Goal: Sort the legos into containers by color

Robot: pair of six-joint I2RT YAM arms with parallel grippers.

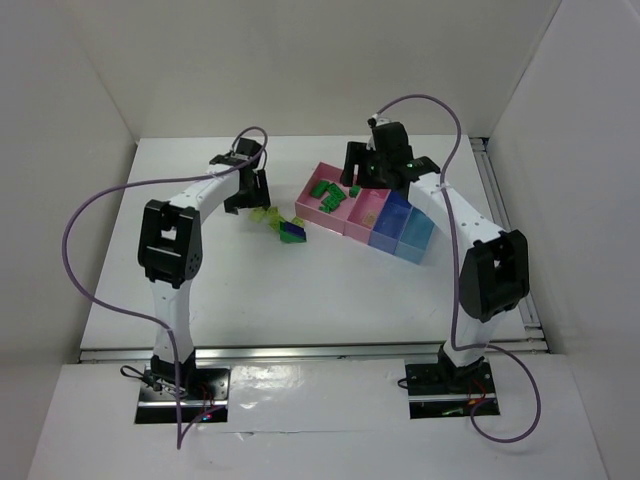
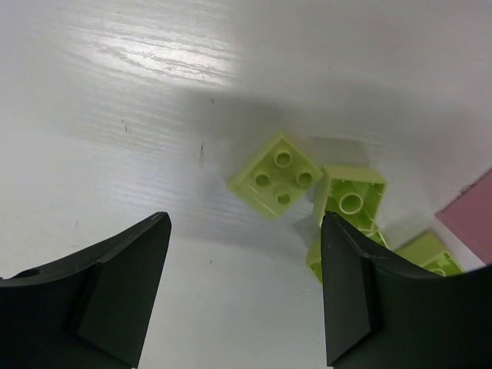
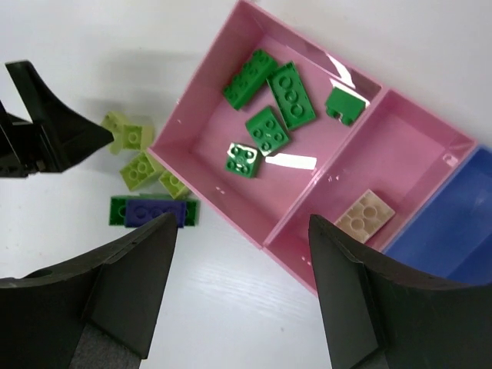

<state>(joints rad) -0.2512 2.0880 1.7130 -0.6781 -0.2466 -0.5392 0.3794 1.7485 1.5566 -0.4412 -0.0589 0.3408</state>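
1. The left jaws are spread with nothing between them. Only bare white surface (image 2: 115, 115) shows in the gap.
2. Just beyond the left jaws is a cluster of yellow-green bricks (image 2: 275, 184). One lies studs up, and another is tipped on its side just beside one finger (image 2: 350, 300).
3. The right jaws are also spread and empty, and they hover over the trays.
4. Below the right jaws, the large pink tray (image 3: 192, 165) holds five dark green bricks (image 3: 290, 94) lying apart. One of the five (image 3: 243, 160) shines white on top.
5. The small pink tray (image 3: 407, 154) adjoins it and holds one tan brick (image 3: 365, 215).
6. Next in the row come a deep blue tray (image 3: 461, 215) and, last, a light-blue tray (image 1: 415, 240).
7. The row of trays sits right of the surface's middle, nearer the far edge, and slants toward the right edge.
8. The loose bricks lie near the middle of the surface, just left of the large pink tray.
9. Beside the yellow-green cluster, a dark blue brick (image 3: 157, 211) is joined to a green brick (image 3: 117, 211).
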